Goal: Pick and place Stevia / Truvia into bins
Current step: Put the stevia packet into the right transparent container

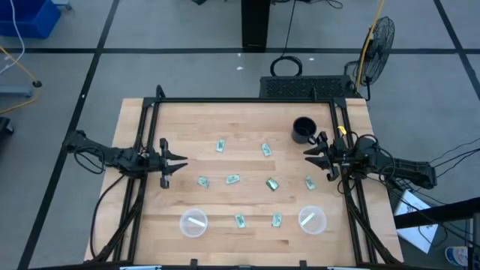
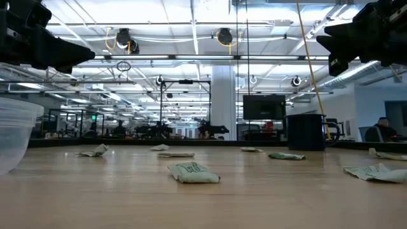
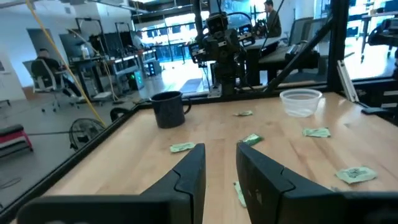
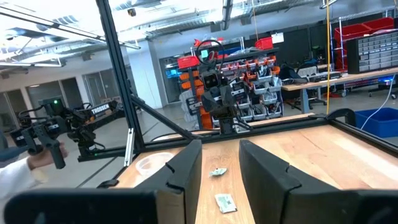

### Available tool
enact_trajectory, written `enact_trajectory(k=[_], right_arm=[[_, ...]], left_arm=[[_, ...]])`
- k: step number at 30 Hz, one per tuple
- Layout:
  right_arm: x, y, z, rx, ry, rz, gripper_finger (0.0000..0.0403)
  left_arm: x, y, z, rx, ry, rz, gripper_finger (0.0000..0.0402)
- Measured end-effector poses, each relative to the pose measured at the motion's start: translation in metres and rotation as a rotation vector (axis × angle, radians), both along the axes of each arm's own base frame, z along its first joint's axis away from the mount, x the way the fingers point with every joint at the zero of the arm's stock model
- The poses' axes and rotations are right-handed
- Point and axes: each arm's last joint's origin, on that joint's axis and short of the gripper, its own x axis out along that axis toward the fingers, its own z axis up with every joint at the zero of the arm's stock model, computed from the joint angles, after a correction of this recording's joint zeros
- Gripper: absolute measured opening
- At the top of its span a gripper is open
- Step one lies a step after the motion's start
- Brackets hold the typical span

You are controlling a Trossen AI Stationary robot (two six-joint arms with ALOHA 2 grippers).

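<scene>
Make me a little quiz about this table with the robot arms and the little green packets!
1. True or false: the black mug stands nearer the right arm than the left arm.
2. How many clear cups are on the table? A) one B) two C) four
3. Are either arm's jaws holding a packet?
Key: 1 true. 2 B. 3 no, both arms' jaws are open and empty.

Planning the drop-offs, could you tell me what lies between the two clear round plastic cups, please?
In the high view, two green-and-white packets lie between the left cup and right cup.
</scene>
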Motion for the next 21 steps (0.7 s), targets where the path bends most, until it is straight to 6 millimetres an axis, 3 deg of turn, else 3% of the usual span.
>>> enact_trajectory(k=[8, 21], right_arm=[[-0.002, 0.000, 0.007, -0.014, -0.073, -0.002, 0.0100], [0.000, 0.000, 0.007, 0.077, -0.056, 0.015, 0.0100]], left_arm=[[0.000, 0.000, 0.002, -0.208, -0.040, 0.000, 0.0093], [0.000, 0.000, 0.011, -0.297, -0.137, -0.002, 0.0093]])
